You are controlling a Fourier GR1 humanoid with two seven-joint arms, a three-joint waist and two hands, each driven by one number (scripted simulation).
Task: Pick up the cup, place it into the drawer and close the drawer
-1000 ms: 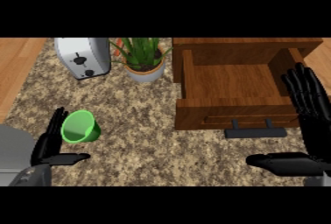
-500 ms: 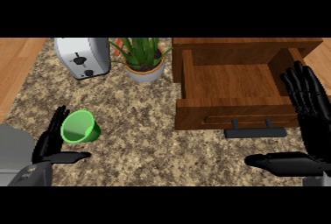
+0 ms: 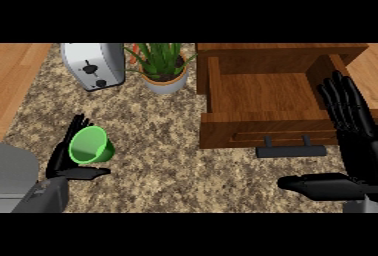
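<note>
The green cup (image 3: 91, 145) sits on the speckled worktop (image 3: 170, 170) near the left side, upright, its round mouth facing up. The left hand (image 3: 59, 162) is right beside it. Its fingers (image 3: 76, 125) stand straight up along the cup's left edge, and the thumb sticks out flat under the cup. The cup hides part of the palm, so it is hard to tell if the hand touches it, but the fingers are not curled round it. Well apart, on the right, the wooden drawer (image 3: 236, 132) is pulled open with a black handle (image 3: 291, 150) on its front. The right hand (image 3: 358, 145) is at the right edge, open, its fingers (image 3: 341, 95) straight and pointing up over the drawer's right side, covering part of that wall. It holds nothing. Its arm is cut off at the corner. At the back are a silver toaster (image 3: 92, 65) and a potted plant (image 3: 162, 70). A grey shape (image 3: 15, 170) at the lower left is cut off, and I cannot tell what it is.
</note>
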